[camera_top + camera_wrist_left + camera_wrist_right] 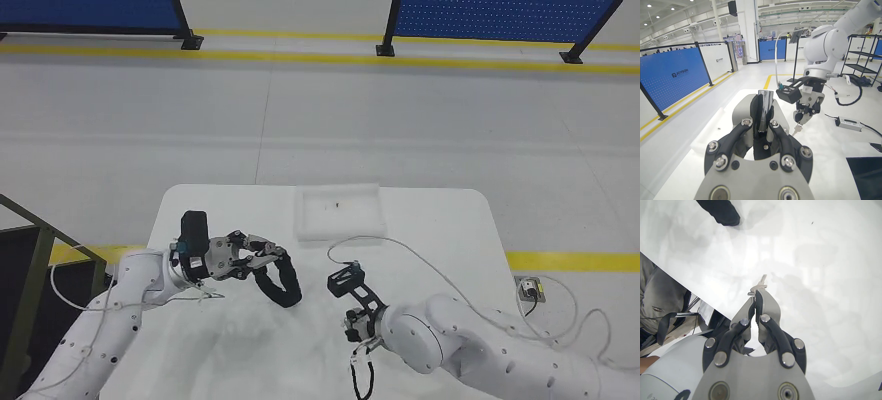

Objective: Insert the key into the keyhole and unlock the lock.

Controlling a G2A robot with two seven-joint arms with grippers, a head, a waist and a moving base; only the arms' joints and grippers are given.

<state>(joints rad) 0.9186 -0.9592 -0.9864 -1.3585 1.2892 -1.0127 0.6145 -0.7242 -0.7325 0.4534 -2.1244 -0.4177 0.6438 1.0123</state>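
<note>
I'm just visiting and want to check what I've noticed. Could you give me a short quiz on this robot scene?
1. True or false: the key is already inside the lock.
2. Which gripper holds the key: A, left, or B, right?
3. Fill in: the left gripper is shut on the ____.
Key: 1 false, they are held apart above the table; 2 B, the right gripper; 3 lock.

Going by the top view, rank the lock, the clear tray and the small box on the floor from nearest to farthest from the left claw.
1. Lock: held in the left claw itself.
2. Clear tray: near the table's far edge.
3. Small box: off the table, past its right end.
</note>
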